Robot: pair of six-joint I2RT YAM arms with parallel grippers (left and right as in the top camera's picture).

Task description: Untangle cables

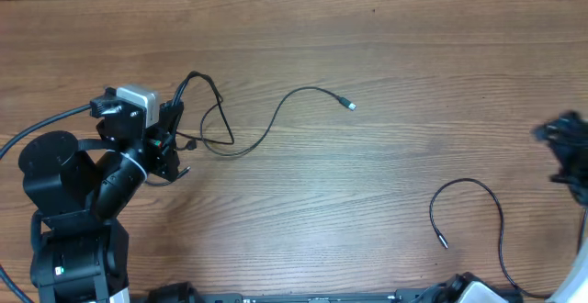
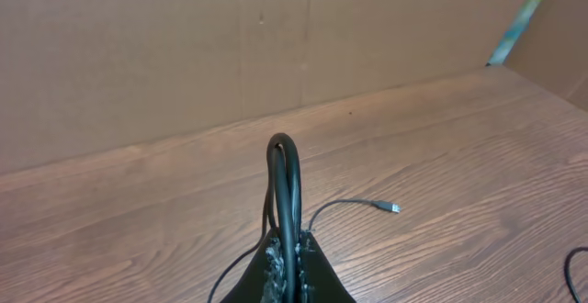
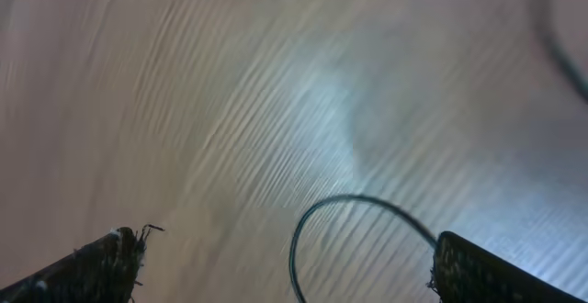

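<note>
Two thin black cables lie tangled in loops beside my left gripper. One of them runs right to a silvery plug. In the left wrist view my left gripper is shut on a doubled cable loop that arches up from between the fingers. The silvery plug rests on the wood beyond. A separate cable curls alone at the right. My right gripper hovers by the right edge. In its blurred wrist view the right gripper is open above that cable's curve, holding nothing.
The wooden table has a cardboard wall along its far side. The left arm's base and its thick black wire fill the left front corner.
</note>
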